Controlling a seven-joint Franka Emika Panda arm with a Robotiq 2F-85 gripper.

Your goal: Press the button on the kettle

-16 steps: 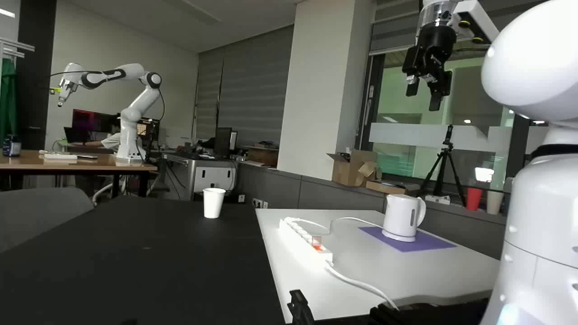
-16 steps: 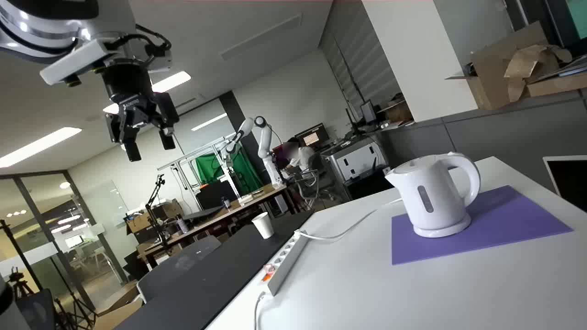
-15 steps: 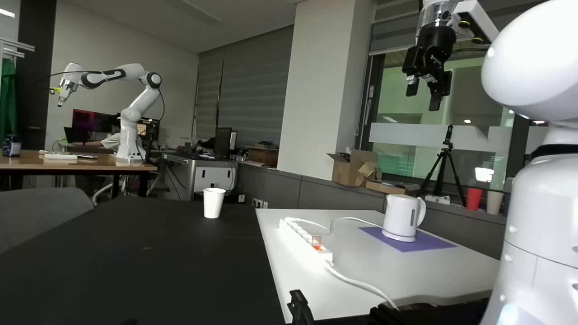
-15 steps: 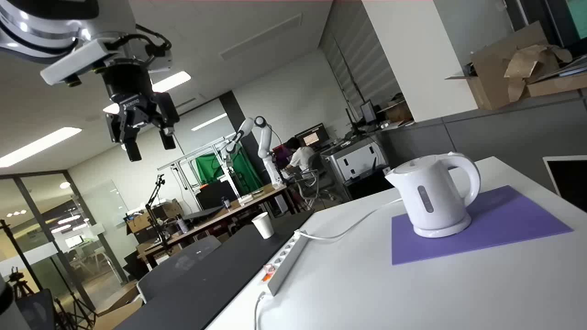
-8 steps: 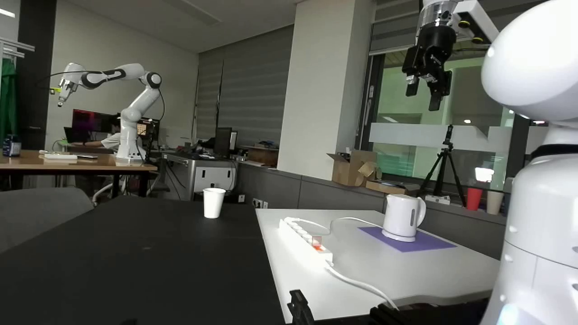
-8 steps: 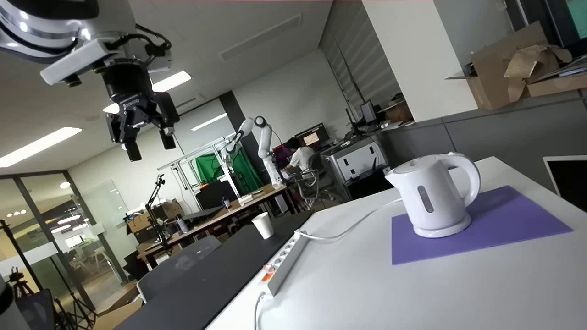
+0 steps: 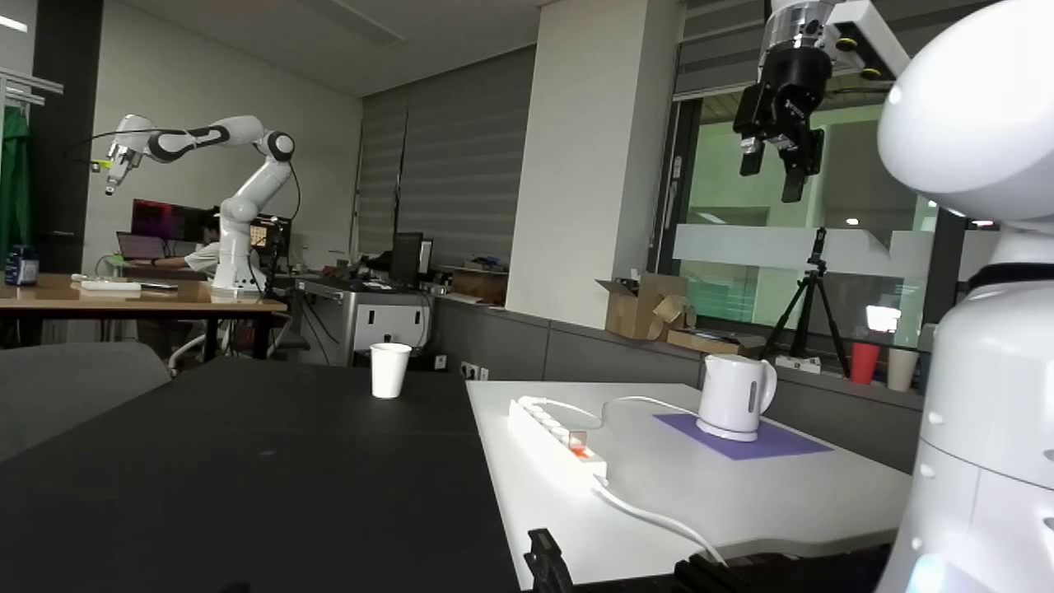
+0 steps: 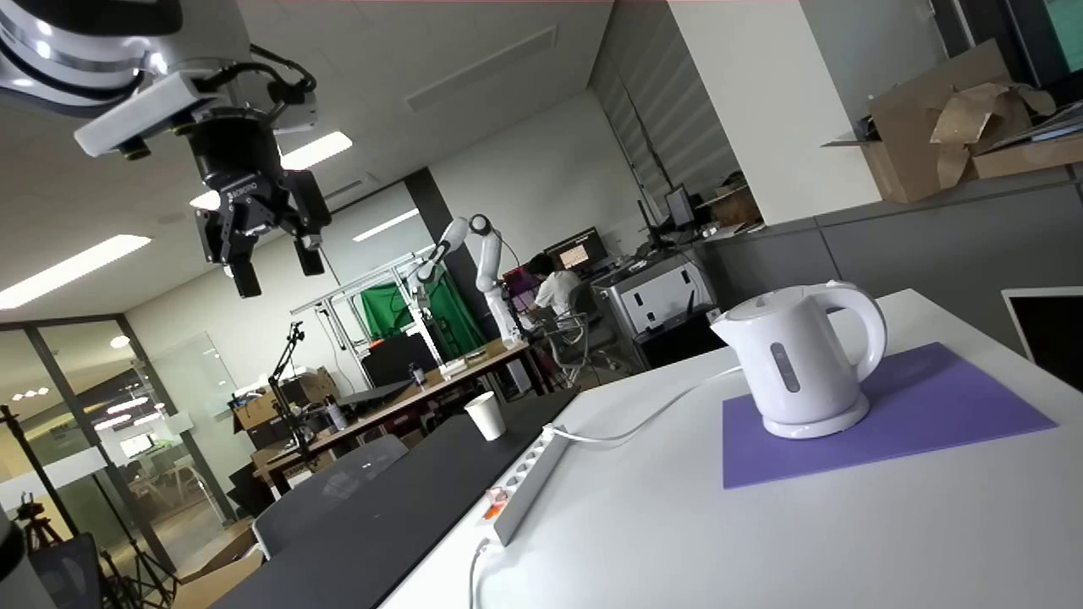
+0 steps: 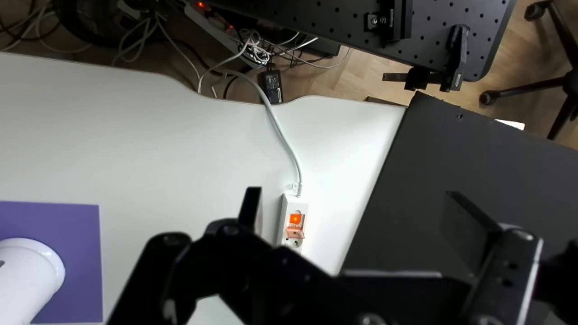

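Black fingers [image 8: 244, 277] gape wide, empty, well apart from the kettle [image 8: 802, 362]; best close them before approaching to press

In the wrist view the lower left corner crops the kettle [image 9: 27, 275] to its base and a piece of body, and the purple mat [image 9: 86, 266] under it runs off the left edge. The claw [image 9: 359, 219], blurred and cut by the bottom edge, hides one end of the power strip [image 9: 287, 221]. In an exterior view the arm [image 7: 980, 354] is cropped at top and right, and the far robot [image 7: 247, 206] hides part of a person [image 7: 202, 258]. In an exterior view the bottom edge crops the worktop [image 8: 761, 541] and the right edge a screen [image 8: 1056, 338]
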